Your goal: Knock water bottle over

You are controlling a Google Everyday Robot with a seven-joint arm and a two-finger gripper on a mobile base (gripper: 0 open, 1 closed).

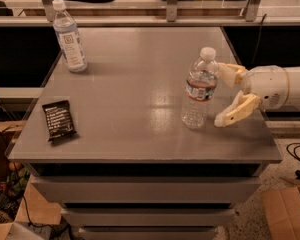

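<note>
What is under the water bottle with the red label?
The grey table; the water bottle stands upright on it. Its base covers that spot, so nothing more shows. The gripper, fingers open, is close beside it.

gripper (221, 96) just beside water bottle (199, 91), bare table (130, 84) past it

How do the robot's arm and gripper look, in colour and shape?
The gripper, beside the water bottle, has two pale yellow, tapered fingers. Behind them sits a white, rounded cylindrical wrist. No cables or markings show.
</note>
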